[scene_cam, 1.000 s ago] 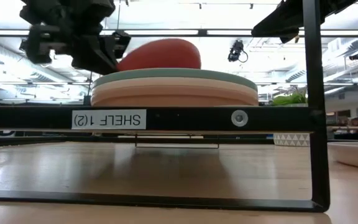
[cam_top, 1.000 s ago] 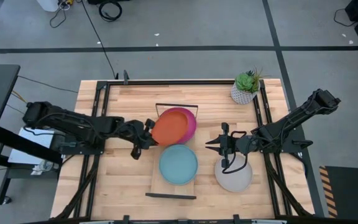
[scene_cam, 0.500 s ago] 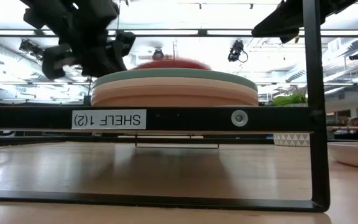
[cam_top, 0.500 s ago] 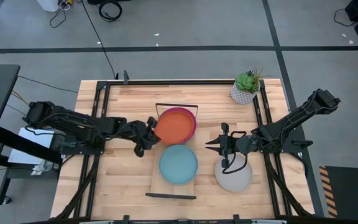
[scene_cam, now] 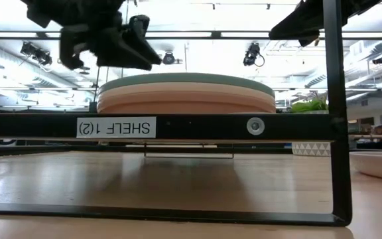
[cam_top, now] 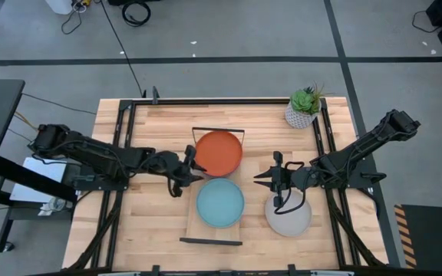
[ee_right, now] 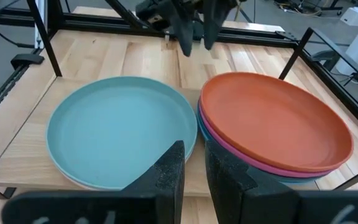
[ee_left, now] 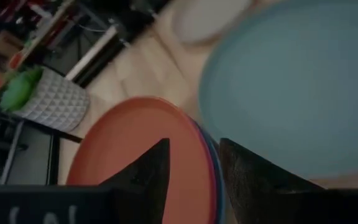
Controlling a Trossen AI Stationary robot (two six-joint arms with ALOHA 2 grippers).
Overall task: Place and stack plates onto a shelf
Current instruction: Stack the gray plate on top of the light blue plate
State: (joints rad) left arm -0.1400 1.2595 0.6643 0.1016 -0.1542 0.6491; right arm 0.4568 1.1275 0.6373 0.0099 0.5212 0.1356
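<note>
On the shelf (cam_top: pixel 192 227) an orange plate (cam_top: pixel 219 152) lies flat atop a pink plate (ee_right: pixel 253 163) and a blue one at the far end. A light teal plate (cam_top: pixel 220 202) tops the stack at the near end. A grey plate (cam_top: pixel 288 218) rests on the table to the right of the shelf. My left gripper (cam_top: pixel 196 165) stands open just left of the orange plate's rim (ee_left: pixel 194 146) and touches nothing. My right gripper (cam_top: pixel 256 179) hovers right of the shelf with a narrow gap between its fingers, holding nothing.
A potted plant (cam_top: pixel 301 109) stands at the table's far right. Black frame rails (cam_top: pixel 126 146) run along both sides of the table. The shelf's wire rails (cam_top: pixel 210 241) close its short ends. Bare wood lies left of the shelf.
My left gripper has opened and let go of the orange plate, shifting a little toward the table's right. The plate was tilted with its left rim raised. It has dropped flat onto the pink plate.
</note>
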